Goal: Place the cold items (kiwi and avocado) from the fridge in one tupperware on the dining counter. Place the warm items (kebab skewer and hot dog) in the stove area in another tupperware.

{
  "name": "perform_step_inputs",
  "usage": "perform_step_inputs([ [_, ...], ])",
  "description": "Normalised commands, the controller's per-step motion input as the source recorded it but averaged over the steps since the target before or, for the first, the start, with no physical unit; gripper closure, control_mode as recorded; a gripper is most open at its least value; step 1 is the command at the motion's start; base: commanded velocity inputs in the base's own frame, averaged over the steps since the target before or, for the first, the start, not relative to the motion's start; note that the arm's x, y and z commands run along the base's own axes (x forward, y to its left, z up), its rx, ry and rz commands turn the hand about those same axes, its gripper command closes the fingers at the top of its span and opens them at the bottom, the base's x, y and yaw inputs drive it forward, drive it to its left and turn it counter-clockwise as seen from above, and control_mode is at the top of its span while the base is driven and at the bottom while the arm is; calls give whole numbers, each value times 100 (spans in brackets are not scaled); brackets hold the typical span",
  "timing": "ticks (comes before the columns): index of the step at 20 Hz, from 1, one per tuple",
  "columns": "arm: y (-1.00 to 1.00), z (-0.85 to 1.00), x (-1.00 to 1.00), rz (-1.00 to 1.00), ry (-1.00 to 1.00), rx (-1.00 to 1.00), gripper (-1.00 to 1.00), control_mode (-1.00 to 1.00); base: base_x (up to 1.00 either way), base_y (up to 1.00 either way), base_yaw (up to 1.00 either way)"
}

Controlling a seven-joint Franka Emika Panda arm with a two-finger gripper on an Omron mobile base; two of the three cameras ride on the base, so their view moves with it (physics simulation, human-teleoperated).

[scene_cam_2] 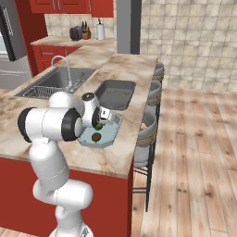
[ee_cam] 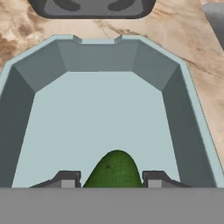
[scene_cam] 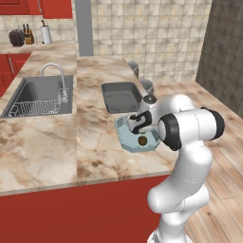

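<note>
since the gripper (ee_cam: 112,179) clasps the avocado (ee_cam: 114,169) at lower centre over the pale tupperware (ee_cam: 183,109), release low, clear of the kiwi (scene_cam: 142,140).

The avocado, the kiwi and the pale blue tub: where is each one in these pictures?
avocado (ee_cam: 115,169): hand view, on its green skin.
kiwi (scene_cam: 142,140): left base view, on its brown top.
pale blue tub (ee_cam: 98,118): hand view, on its bare floor.

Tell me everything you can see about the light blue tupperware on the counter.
The light blue tupperware is an open, lidless, eight-sided tub with sloped walls and a flat pale floor, plastic-looking. It sits flat on the marble counter near the edge, just before a dark grey tupperware. A brown kiwi lies inside. The pincer hovers over it, gripping a green avocado.
</note>
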Motion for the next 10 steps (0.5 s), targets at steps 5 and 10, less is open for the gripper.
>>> perform_step_inputs([
  [5, 0, -1, 9, 0, -4, 0, -100, -100, 0, 0, 0],
  [10, 0, 0, 8, 0, 0, 0, -100, -100, 0, 0, 0],
])
